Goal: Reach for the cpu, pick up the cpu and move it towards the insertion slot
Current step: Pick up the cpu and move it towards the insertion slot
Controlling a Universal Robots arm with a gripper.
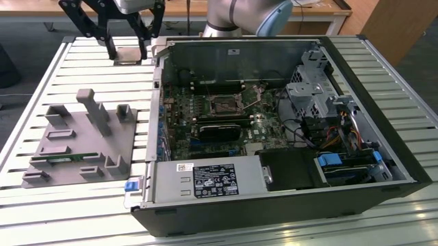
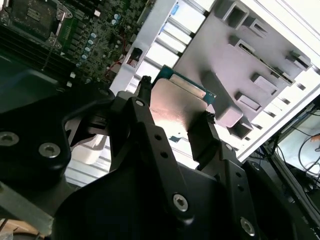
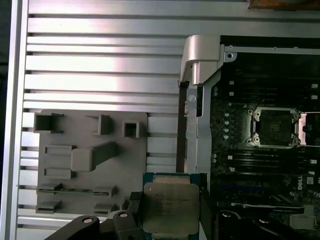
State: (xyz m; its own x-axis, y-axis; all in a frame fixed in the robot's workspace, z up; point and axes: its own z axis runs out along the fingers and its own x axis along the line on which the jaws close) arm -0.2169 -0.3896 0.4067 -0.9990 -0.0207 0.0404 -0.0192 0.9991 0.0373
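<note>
My gripper is shut on the cpu, a flat square chip with a silvery top, held by two opposite edges. It hangs above the slatted table beside the open computer case's far corner, on the exterior view's left. Both wrist views show the cpu clamped between the black fingers, with a green rim showing along one edge. The insertion slot is a silver-framed square socket with a dark centre on the green board inside the case. It also appears in both wrist views, well apart from the chip.
A grey plastic fixture plate with raised blocks and recesses lies on the table at the exterior view's left, a thin green stick lying in it. The case's metal side wall stands between gripper and board. Cables and a drive cage crowd the case's right side.
</note>
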